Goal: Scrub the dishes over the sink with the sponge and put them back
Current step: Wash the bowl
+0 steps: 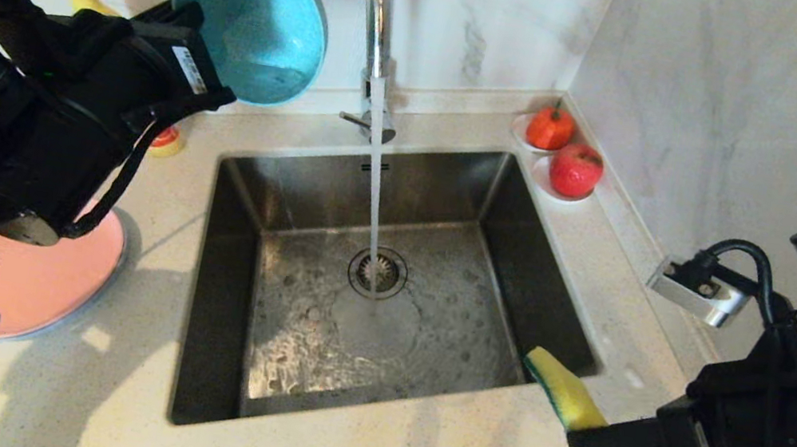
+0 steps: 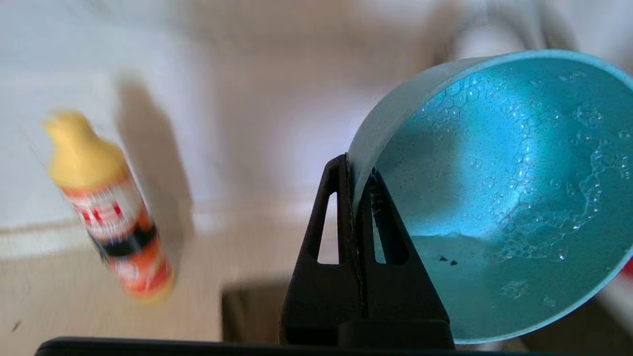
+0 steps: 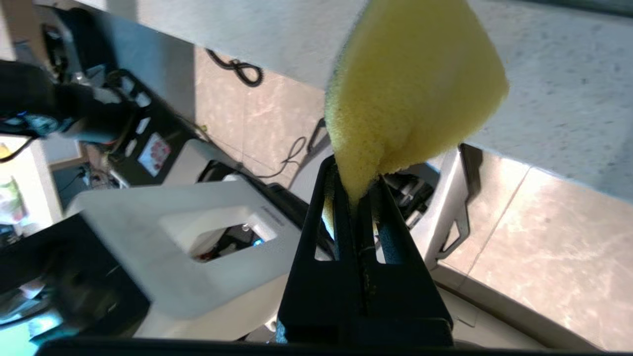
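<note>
**Soapy bowl held up beside the running tap, sponge waiting at the sink's front corner**

The blue bowl (image 1: 250, 21) is up in the air to the left of the tap (image 1: 379, 10), tipped on edge with its hollow facing the room. The left gripper (image 2: 357, 198) is clamped on its rim, one finger inside and one outside. Suds and a little pooled water cling to the inside. The sponge (image 1: 564, 393) is pinched tight at one end in the right gripper (image 3: 358, 198), which hangs above the front right corner of the sink (image 1: 233, 293), well apart from the bowl. Water runs from the tap straight onto the drain (image 1: 377, 272).

The step in hand looks like scrubbing or rinsing the bowl. To do it well, the bowl should come over the basin before the sponge meets it, so drips fall inside. The thin rim grip could slip if the sponge presses hard, so light strokes near the clamped side are safer.

Counted: one bowl; one pink plate (image 1: 62, 272) on the counter to the left, partly hidden by the arm, seemingly with a paler plate under it; one sponge; one soap bottle (image 2: 106, 207); two red fruits (image 1: 564, 150), each on a small white saucer, at the back right corner.
</note>
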